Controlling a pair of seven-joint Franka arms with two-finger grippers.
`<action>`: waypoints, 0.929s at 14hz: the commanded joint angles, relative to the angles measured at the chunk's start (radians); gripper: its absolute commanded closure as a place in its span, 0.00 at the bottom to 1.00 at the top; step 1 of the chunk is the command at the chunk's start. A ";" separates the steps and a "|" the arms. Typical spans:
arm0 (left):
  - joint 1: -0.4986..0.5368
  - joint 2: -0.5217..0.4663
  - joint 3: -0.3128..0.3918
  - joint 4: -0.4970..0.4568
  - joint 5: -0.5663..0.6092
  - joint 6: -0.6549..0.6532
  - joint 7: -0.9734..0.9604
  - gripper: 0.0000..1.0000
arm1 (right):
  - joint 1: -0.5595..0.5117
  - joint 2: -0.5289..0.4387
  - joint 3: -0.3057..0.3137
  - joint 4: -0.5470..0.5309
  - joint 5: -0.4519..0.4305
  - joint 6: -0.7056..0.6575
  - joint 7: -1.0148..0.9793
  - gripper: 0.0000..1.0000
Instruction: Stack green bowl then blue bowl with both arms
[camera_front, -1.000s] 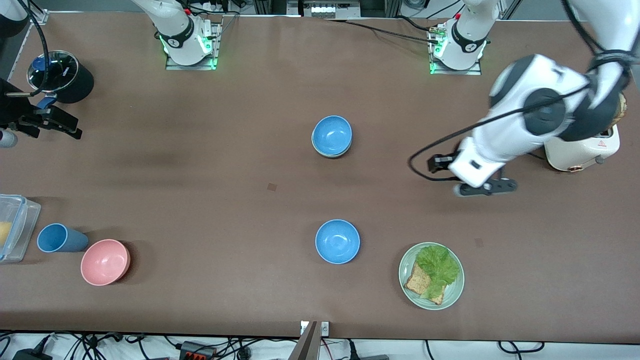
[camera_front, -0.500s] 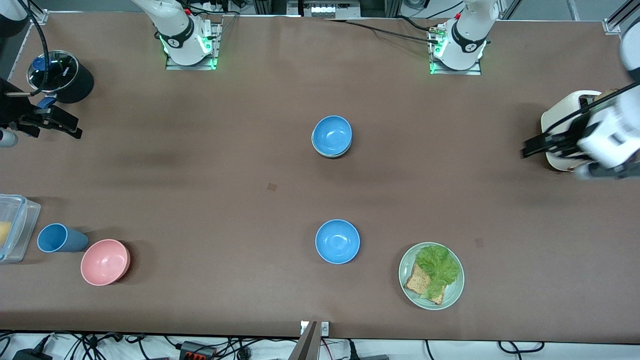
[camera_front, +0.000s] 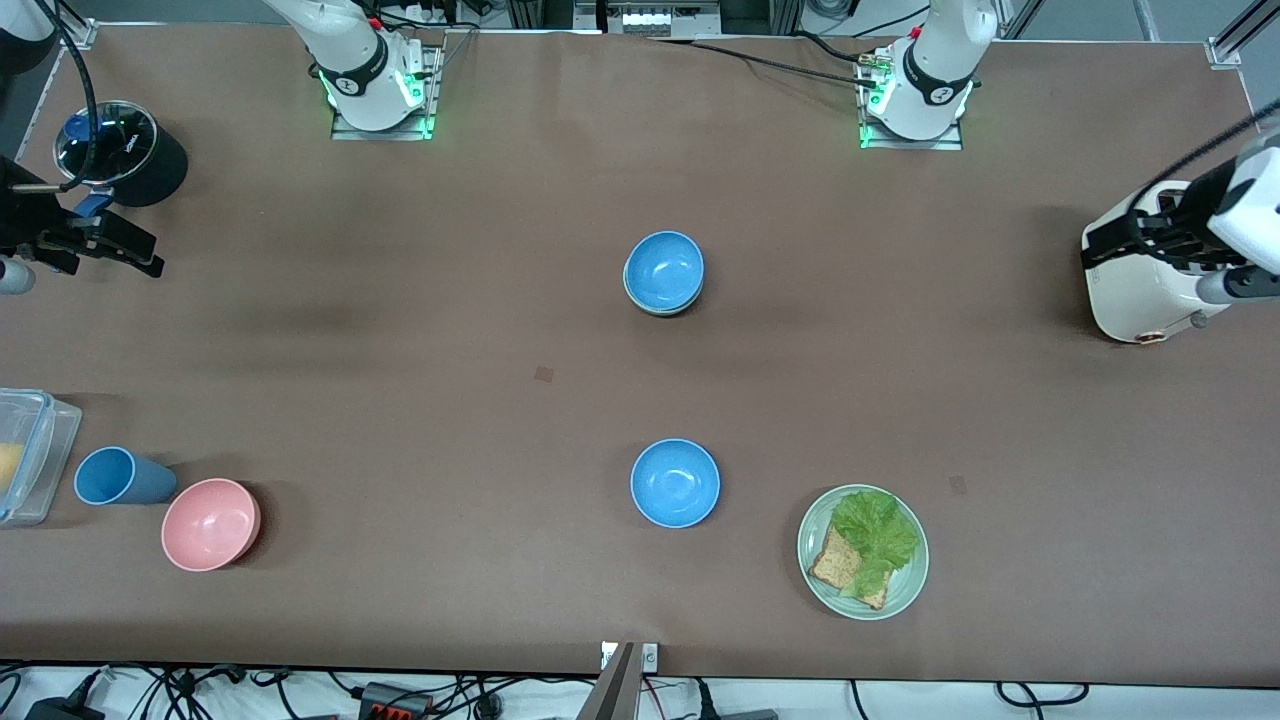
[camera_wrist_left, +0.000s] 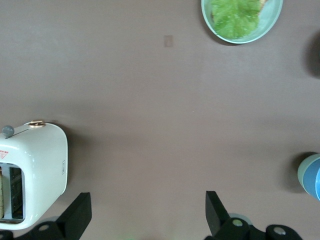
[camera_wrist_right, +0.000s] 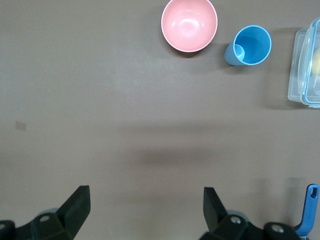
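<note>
A blue bowl (camera_front: 664, 270) sits nested in the green bowl (camera_front: 652, 309) at the table's middle; only the green rim shows under it. The stack's edge also shows in the left wrist view, green rim (camera_wrist_left: 301, 172). A second blue bowl (camera_front: 675, 483) stands alone, nearer the front camera. My left gripper (camera_front: 1092, 248) is open and empty over the toaster (camera_front: 1150, 290) at the left arm's end of the table; its jaws (camera_wrist_left: 147, 215) stand wide apart. My right gripper (camera_front: 153, 255) is open and empty at the right arm's end; in its wrist view (camera_wrist_right: 146, 207) only bare table lies between the fingers.
A green plate (camera_front: 905, 590) with lettuce and toast lies beside the lone blue bowl. A pink bowl (camera_front: 210, 523), a blue cup (camera_front: 115, 476) and a clear container (camera_front: 25, 455) stand at the right arm's end. A black pot with a glass lid (camera_front: 120, 150) is next to the right gripper.
The left arm has swung away from the table's middle to its own end, and its gripper is now over the toaster. The right arm and the bowls have not moved.
</note>
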 joint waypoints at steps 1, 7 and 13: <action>-0.005 -0.015 -0.015 0.003 -0.015 -0.013 0.019 0.00 | -0.014 -0.030 0.015 -0.025 -0.015 0.003 -0.001 0.00; 0.008 -0.015 -0.015 0.003 -0.015 -0.016 0.020 0.00 | -0.014 -0.030 0.015 -0.025 -0.015 0.003 -0.001 0.00; 0.008 -0.013 -0.015 0.006 -0.027 -0.019 0.028 0.00 | -0.014 -0.028 0.015 -0.025 -0.015 0.004 -0.001 0.00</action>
